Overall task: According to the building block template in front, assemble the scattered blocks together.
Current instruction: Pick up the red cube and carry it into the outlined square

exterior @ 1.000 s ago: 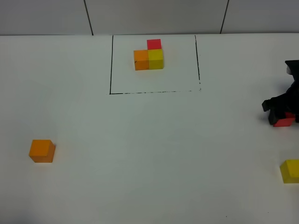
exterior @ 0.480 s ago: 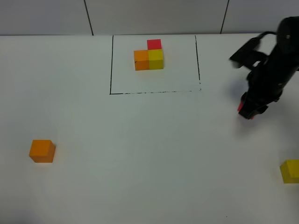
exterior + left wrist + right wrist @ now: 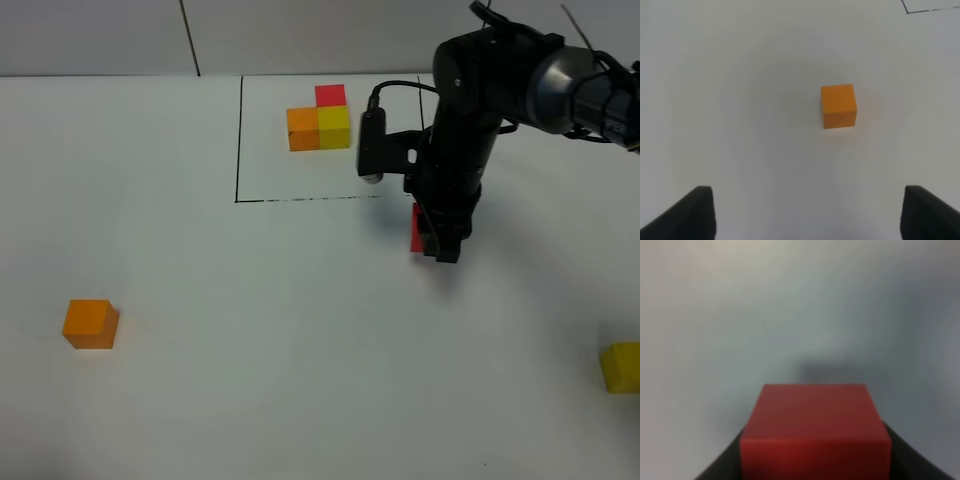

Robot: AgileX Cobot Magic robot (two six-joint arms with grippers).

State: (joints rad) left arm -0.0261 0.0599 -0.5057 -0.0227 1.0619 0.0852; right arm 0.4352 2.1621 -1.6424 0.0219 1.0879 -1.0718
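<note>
Pinching the red block (image 3: 417,228) between its fingers, the right tool (image 3: 440,243) hangs right of centre in the upper half of the exterior high view, just below the lower right corner of the black outline (image 3: 238,140); the right arm (image 3: 480,100) reaches in from the upper right corner of the frame and covers part of the outline's right side; in the right wrist view the red block (image 3: 815,432) fills the space between the two dark fingers, pressed on both sides, with a soft shadow on the white table (image 3: 740,315) beyond it, so the block appears to be lifted clear of the surface; the building block template (image 3: 320,122) sits inside the outline at the upper middle of the frame, its orange and yellow cubes side by side and touching, the red cube behind the yellow one; the orange block (image 3: 90,323) lies alone on the table (image 3: 250,350) at the lower left of the frame, well apart from everything else; the yellow block (image 3: 622,367) rests at the lower right edge, partly cut off by the frame; the left tool (image 3: 810,215) stands spread wide with nothing between its fingers, and the orange block (image 3: 839,106) lies on the table ahead of it, apart from both fingertips; the left tool does not show in the exterior high view.
</note>
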